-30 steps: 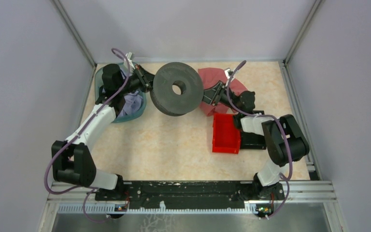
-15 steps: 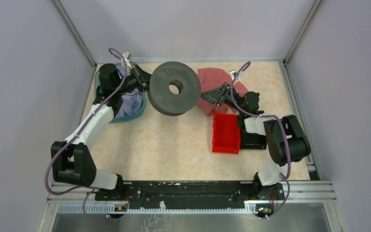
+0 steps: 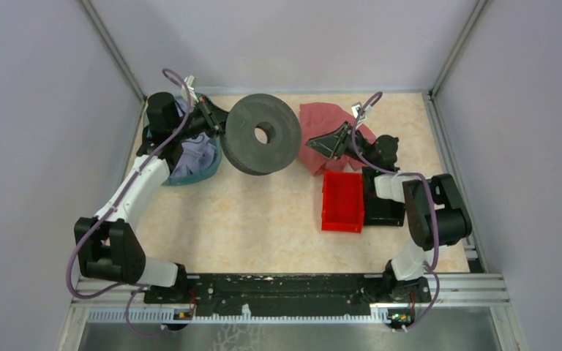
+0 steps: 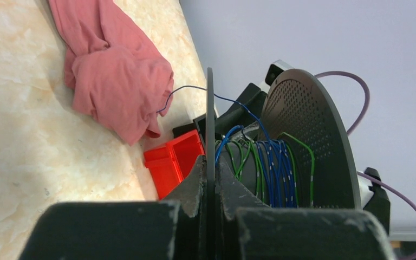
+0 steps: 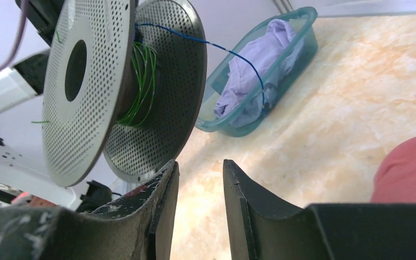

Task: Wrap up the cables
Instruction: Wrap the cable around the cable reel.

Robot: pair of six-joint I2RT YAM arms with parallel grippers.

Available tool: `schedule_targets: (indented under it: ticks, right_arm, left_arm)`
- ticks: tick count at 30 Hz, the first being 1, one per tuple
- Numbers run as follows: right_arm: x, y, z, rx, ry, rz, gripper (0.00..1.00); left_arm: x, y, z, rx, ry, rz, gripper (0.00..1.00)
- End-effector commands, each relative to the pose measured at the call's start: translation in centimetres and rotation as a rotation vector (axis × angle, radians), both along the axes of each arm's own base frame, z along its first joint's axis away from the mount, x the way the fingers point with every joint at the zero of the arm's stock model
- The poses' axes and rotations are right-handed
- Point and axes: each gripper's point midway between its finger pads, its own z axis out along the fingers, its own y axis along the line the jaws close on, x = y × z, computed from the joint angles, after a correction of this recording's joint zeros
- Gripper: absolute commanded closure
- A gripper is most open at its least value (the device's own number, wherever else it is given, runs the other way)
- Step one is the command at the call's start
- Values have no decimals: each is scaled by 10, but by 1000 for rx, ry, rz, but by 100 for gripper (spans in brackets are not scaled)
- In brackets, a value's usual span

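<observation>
My left gripper (image 3: 218, 123) (image 4: 210, 162) is shut on the thin edge of one flange of the big black perforated spool (image 3: 263, 134) (image 4: 303, 130), holding it up off the table. Thin blue and green cables (image 4: 273, 168) (image 5: 143, 81) are wound round its core. One loose blue cable end (image 5: 233, 52) (image 4: 176, 89) trails off the spool into the air, held by nothing. My right gripper (image 3: 315, 144) (image 5: 199, 165) hangs just right of the spool, open, with only table showing between its fingers.
A teal basin (image 3: 206, 170) (image 5: 298, 51) holding lilac cloth sits under the left arm. A pink cloth (image 3: 315, 117) (image 4: 114, 70) lies behind the right gripper. A red bin (image 3: 342, 201) (image 4: 173, 160) and a black bin (image 3: 384, 210) stand at the right.
My right gripper has drawn back a little to the right, away from the spool. The left arm has shifted the spool slightly back and left. Both grips are unchanged.
</observation>
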Motion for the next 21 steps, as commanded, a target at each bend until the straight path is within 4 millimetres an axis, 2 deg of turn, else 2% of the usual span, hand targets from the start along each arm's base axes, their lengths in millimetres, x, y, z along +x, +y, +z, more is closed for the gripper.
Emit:
schedule_targets:
  ticks: [1, 4, 7, 9, 12, 21]
  right_arm:
    - [2, -6, 38, -80, -261, 16, 62]
    - [7, -4, 37, -167, -310, 32, 56]
    - [12, -3, 39, -251, -348, 70, 43]
    - [12, -2, 41, -290, -363, 98, 39]
    - [7, -3, 45, -333, -409, 132, 37]
    - [-8, -7, 51, -442, -487, 202, 36]
  left_arm:
    - [-2, 8, 44, 120, -205, 25, 100]
    - [-7, 7, 47, 178, -259, -9, 100]
    - [-22, -1, 53, 169, -313, -105, 100]
    - [-35, -6, 58, 150, -355, -188, 100]
    - [-49, -11, 65, 133, -400, -265, 100]
    - [-62, -16, 68, 120, -408, -380, 100]
